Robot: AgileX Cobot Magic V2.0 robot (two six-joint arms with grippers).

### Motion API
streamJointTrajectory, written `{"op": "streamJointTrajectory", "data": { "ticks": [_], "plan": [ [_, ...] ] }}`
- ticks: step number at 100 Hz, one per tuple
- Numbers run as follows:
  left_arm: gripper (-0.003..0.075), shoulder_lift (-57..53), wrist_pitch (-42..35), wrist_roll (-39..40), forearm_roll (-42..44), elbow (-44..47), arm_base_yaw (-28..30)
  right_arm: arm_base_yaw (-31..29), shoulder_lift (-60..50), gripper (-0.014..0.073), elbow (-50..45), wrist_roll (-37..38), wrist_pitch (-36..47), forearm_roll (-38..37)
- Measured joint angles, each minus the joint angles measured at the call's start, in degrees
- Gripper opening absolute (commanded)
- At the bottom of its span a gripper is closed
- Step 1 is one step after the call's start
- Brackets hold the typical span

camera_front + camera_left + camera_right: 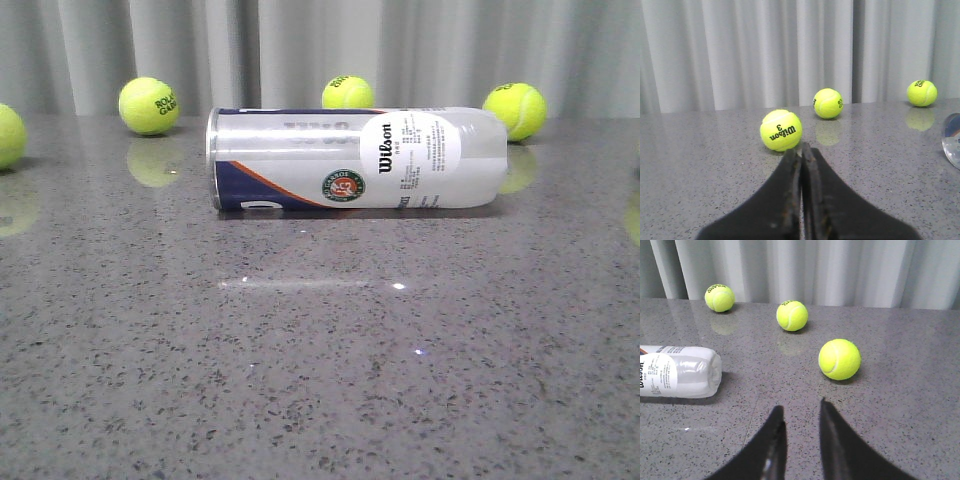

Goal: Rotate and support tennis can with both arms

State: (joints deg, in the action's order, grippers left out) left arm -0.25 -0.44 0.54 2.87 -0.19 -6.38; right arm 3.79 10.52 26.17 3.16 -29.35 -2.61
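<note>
Clear tennis can (355,160) apart from jaws

Bright, even light from overhead leaves small glare spots and soft reflections on the polished table (320,380); focus stays sharp.

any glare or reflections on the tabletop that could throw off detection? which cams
Front view: bright glare streak on the table in front of the tennis can; ball reflections on the glossy surface. Left wrist view: mirror image under the middle ball; left tool blurred. Right wrist view: faint reflections, soft shadow beside the can.
</note>
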Motion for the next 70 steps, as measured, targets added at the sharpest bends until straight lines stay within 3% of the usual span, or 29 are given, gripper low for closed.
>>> {"op": "streamJointTrajectory", "data": {
  "ticks": [4, 70],
  "plan": [
    [-0.0021, 0.0, 0.0, 0.0, 0.0, 0.0, 0.0, 0.0, 0.0, -0.0075, 0.0, 0.0, 0.0, 0.0],
    [-0.0021, 0.0, -0.57, 0.0, -1.14, -1.41, 0.0, 0.0, 0.0, -0.007, 0.0, 0.0, 0.0, 0.0]
  ]
}}
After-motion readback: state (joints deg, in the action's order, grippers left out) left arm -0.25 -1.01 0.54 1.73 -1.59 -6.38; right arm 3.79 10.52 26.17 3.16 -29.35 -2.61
